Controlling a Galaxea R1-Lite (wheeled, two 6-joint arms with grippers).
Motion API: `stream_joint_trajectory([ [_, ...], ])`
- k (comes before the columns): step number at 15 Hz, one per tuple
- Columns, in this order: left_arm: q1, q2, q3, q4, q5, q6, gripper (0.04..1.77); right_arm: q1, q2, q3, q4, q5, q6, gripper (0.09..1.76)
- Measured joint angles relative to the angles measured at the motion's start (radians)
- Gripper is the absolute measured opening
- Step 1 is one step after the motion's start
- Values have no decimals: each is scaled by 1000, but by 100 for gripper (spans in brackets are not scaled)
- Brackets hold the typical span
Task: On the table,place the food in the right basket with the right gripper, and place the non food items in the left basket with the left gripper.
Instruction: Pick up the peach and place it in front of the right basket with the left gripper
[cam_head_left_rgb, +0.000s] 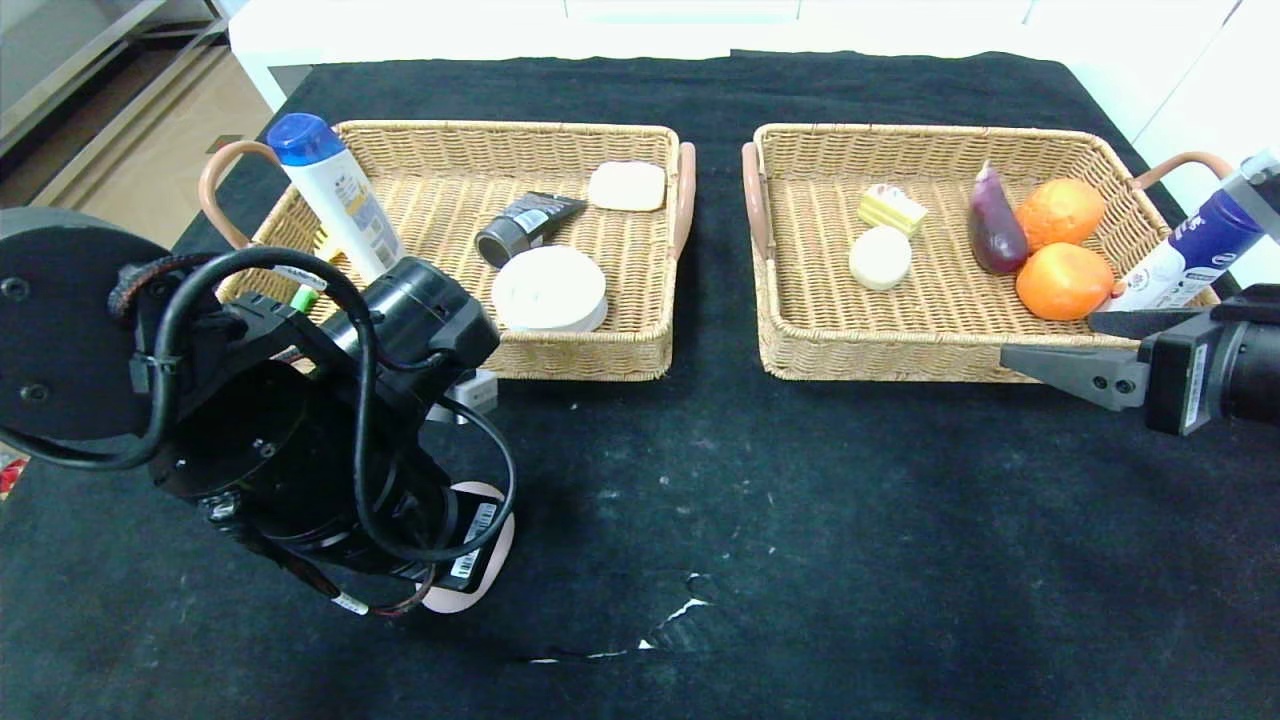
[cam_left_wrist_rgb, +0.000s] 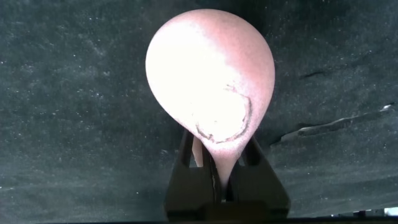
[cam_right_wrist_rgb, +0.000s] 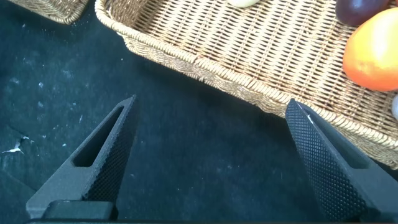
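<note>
- Left hand (cam_left_wrist_rgb: 217, 180) low over near-left worktop (cam_head_left_rgb: 800, 520), fingers pinched on edge of pinkish-mauve bun (cam_left_wrist_rgb: 210, 87).
- Bun is food; judged to belong in right basket (cam_head_left_rgb: 780, 330), not left.
- Right hand (cam_right_wrist_rgb: 205, 155) spread wide, empty, before right basket.
- Advice: lift slowly; thin edge grip may slip.

This looks like a robot test room, not a home. A table (cam_head_left_rgb: 700, 480) draped in speckled black cloth, torn near the front, carries two wicker baskets (cam_head_left_rgb: 560, 350) (cam_head_left_rgb: 860, 355) set side by side like a staged sorting exercise. White counters or panels (cam_head_left_rgb: 640, 25) run behind it. At the left edge a pale floor and grey shelving (cam_head_left_rgb: 70, 80) show.
</note>
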Motion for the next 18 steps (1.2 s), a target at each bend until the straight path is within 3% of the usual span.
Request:
stream_joint_trajectory([
  [9,-55,-13,-28,2,4,-69,17,0,0,0,0,0,0,171],
  [14,-103,-26,-121,7,2,-115,17,-1,0,0,0,0,0,171],
  [18,-184,-28,-213,2,1,-170,17,-3,0,-2,0,0,0,171],
])
